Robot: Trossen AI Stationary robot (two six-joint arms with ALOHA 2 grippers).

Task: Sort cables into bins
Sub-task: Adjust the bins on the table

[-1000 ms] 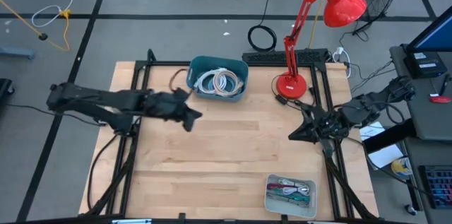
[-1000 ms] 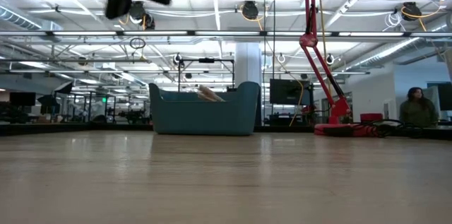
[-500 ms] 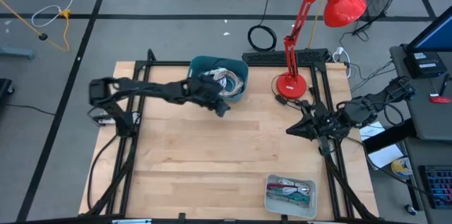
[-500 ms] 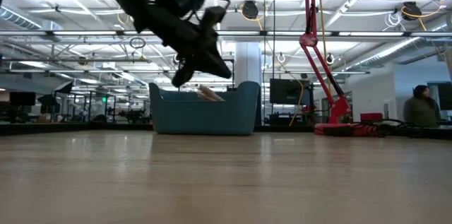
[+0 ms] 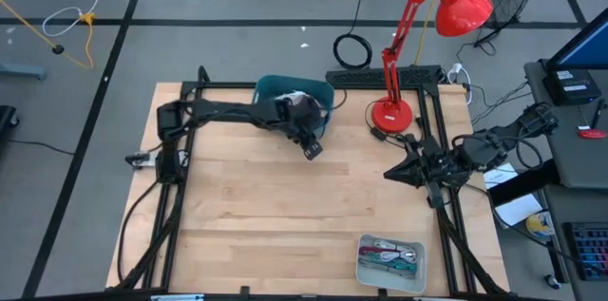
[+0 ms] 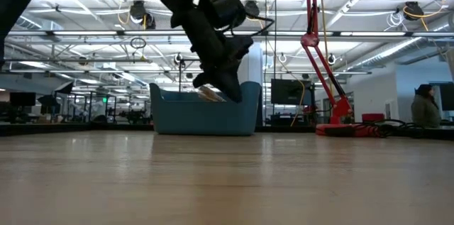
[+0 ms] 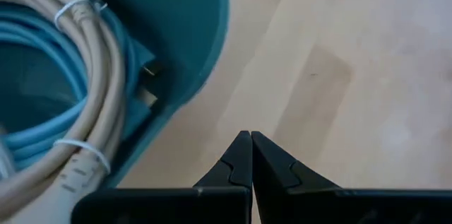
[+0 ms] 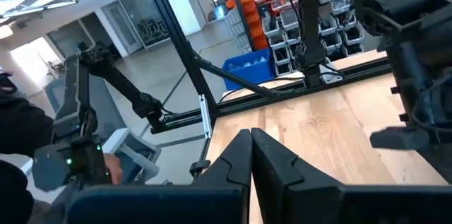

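Presently: light blue and beige coils of thin cable (image 7: 49,104), lying inside the deep dark teal plastic tub (image 5: 318,111) at the tabletop's (image 5: 285,206) far edge. Left hand (image 5: 311,148), clenched and empty, hangs just outside the tub's near wall. Right hand (image 5: 391,175), clenched, waits well apart.

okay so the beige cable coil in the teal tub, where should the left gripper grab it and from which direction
Probably from above, pinching across the bundled strands of the beige cable coil between its two white ties, where the strands lie together. It rests flat in the dark teal tub on a light blue cable coil, close to the tub's wall, which blocks any sideways approach. The left gripper is shut, over the table just outside that wall, so it must open first.
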